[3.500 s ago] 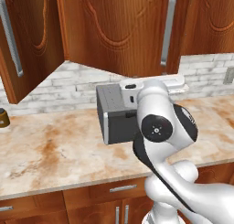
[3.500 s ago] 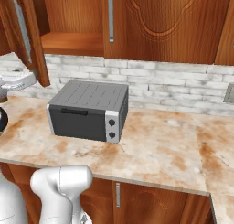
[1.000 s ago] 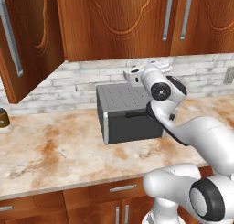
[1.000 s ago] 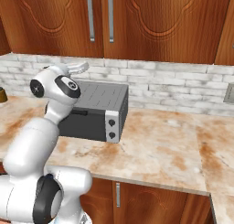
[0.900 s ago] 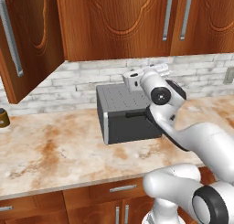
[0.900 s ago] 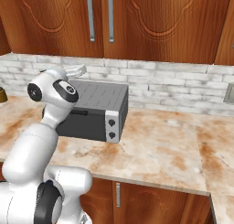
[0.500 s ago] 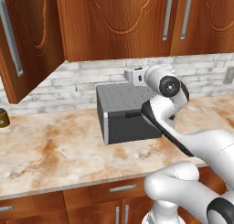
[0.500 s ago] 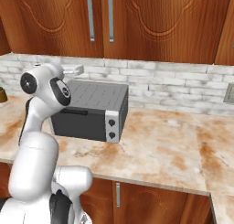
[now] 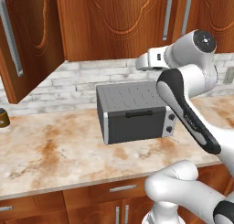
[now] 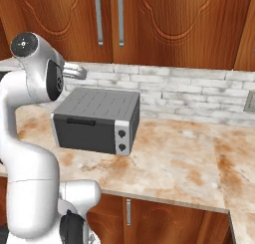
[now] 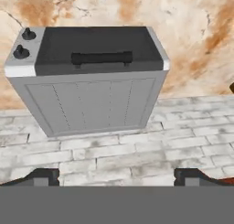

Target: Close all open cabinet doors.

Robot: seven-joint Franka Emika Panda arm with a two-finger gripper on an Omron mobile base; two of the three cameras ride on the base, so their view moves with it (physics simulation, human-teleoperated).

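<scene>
**poster1:** cabinet doors first. the tall reddish-brown wooden cabinet doors with the carved curvy panels and long silver bar handles (image 9: 137, 22) run along the wall above the brick backsplash. in the left base view one of them, the open door (image 9: 25, 40), stands swung out at the far left, hanging over the end of the counter, its handle facing us. the rest look flush and shut, two with their handles side by side (image 10: 108, 14) in the right base view.

**poster2:** where's the arm?

**poster1:** the white arm is raised above the marbled beige-and-rust stone counter (image 9: 55, 150), with the claw (image 9: 142, 62) up by the backsplash, just above the boxy grey toaster oven with a black door and two knobs (image 9: 135, 111). it's well apart from that open door.

**poster2:** claw holding anything?

**poster1:** nope. in the hand view the two dark fingertips (image 11: 43, 176) sit far apart at the bottom corners with only pale brick wall between them, so it's spread wide and empty. the oven shows beyond them in that view, seen from the front and over its top.

**poster2:** anything else on the counter?

**poster1:** small dark jar with a gold band (image 9: 3, 118) at the far left edge, under the open door.
</scene>
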